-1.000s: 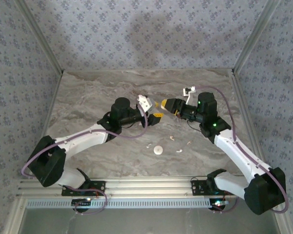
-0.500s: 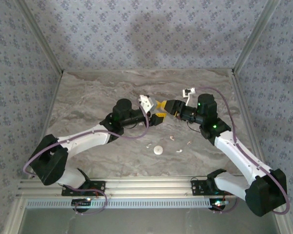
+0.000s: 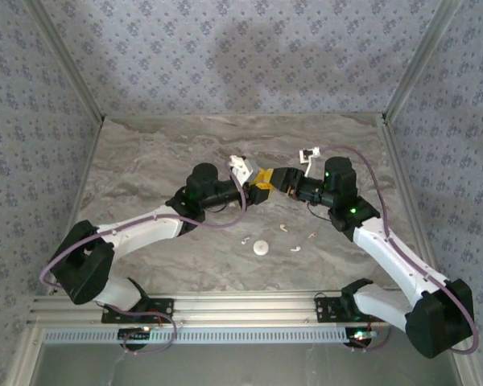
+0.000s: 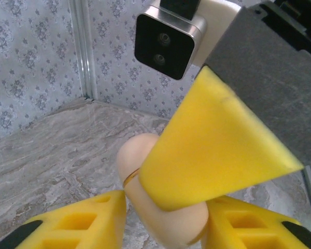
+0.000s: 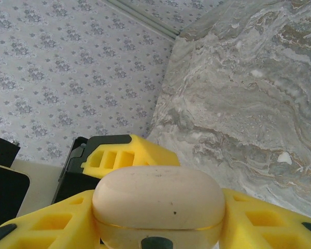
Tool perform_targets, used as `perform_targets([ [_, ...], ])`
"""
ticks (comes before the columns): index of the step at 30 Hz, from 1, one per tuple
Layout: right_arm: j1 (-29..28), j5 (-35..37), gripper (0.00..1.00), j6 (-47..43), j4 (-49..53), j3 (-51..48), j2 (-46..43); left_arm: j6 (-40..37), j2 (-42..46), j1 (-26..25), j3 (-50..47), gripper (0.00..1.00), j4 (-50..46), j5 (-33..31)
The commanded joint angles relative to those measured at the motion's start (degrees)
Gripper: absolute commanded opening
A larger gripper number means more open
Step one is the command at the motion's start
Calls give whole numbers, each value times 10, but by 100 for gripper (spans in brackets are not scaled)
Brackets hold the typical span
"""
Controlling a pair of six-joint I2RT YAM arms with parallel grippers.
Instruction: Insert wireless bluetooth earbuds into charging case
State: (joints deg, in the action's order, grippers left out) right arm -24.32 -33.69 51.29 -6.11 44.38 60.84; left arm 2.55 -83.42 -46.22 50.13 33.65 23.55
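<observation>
L tool [image 3: 263, 179] closed in (onto case [image 4: 137, 155]).

Both arms reach inward, claws meeting above the middle of the table [image 3: 145, 161].
The left arm [image 3: 137, 229] stretches from the near edge up and to the right, the right arm [image 3: 386, 241] up and to the left. The right claw [image 3: 274, 178] pinches the case [image 5: 158, 197] between its yellow fingers. The left claw [image 3: 259, 187] faces it nose to nose, its own fingers pressed against the same case from the opposite end.
</observation>
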Motion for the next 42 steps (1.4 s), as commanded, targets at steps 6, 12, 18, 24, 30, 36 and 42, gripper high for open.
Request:
perform_targets([
  [6,-2,15,72,-27,19,1,-21,-9,6,3,37,26,-29,14],
  [12,29,7,81,-88,49,5,-54,-1,14,28,35,23,-47,47],
  [18,60,-1,83,-248,114,25,-85,1,21,60,31,22,-51,105],
  [24,81,-79,76,-487,173,61,-83,-15,22,75,49,21,-88,186],
  [30,82,-150,68,-737,267,93,-66,-52,31,75,73,21,-148,236],
  [36,83,-159,63,-832,359,164,-10,-76,38,76,77,21,-162,245],
  [42,81,-173,57,-900,403,194,17,-116,43,76,85,20,-196,256],
])
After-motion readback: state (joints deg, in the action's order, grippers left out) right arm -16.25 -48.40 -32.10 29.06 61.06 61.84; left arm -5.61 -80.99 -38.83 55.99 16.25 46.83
